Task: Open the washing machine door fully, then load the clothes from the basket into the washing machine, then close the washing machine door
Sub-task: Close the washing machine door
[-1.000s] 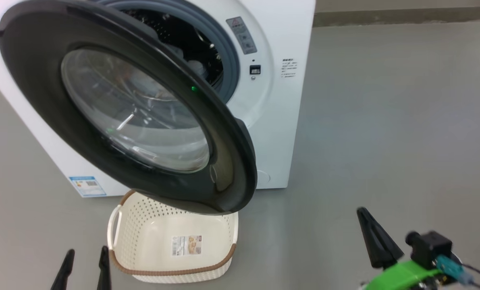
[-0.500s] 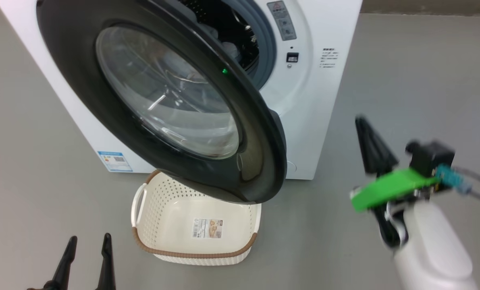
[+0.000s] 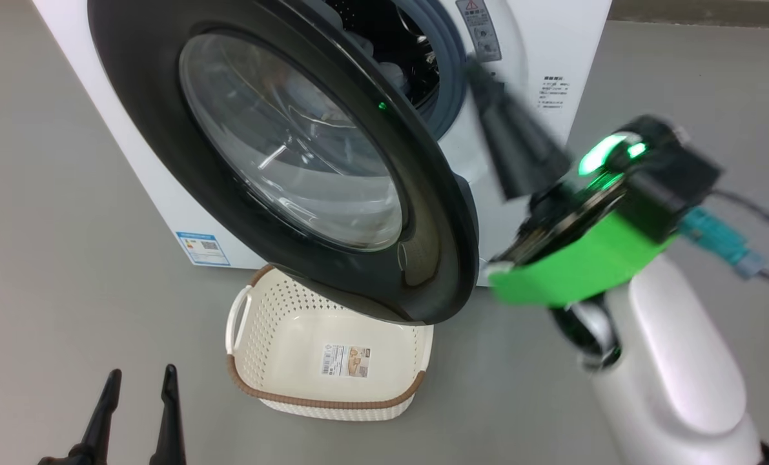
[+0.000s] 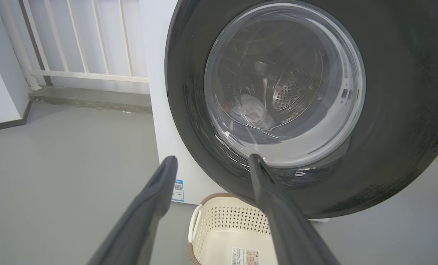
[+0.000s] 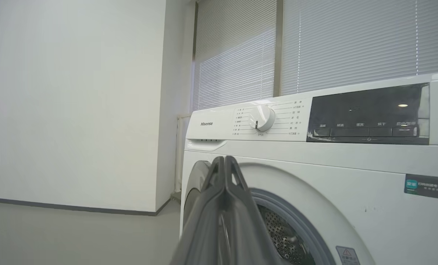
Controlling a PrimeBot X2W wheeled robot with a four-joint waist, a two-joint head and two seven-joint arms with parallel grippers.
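The washing machine (image 3: 132, 148) stands white and boxy, and its door (image 3: 436, 245), with a black rim and bulging glass, hangs partly open over the basket (image 3: 319, 399). The cream basket holds nothing but its floor label. Pale clothes (image 4: 252, 112) lie in the steel drum, seen through the glass of the door (image 4: 406, 92). My left gripper (image 3: 142, 373) is open and low at the left, short of the basket (image 4: 233, 221). My right gripper (image 3: 478, 74) is shut and empty, raised before the machine's front, right of the door's edge. In the right wrist view the right gripper (image 5: 224, 160) points at the machine (image 5: 351, 158).
Grey floor surrounds the machine. A white railing (image 4: 75, 44) and a low kerb stand behind it on the left, with a white wall (image 5: 75, 103) and window blinds (image 5: 351, 40) beyond. The dial (image 5: 262, 117) and dark panel sit on top. A blue sticker (image 3: 203, 248) marks the lower corner.
My right arm has risen from the lower right, up and left to the machine's front, still shut. The head camera has shifted. The left gripper, door and basket stay put.
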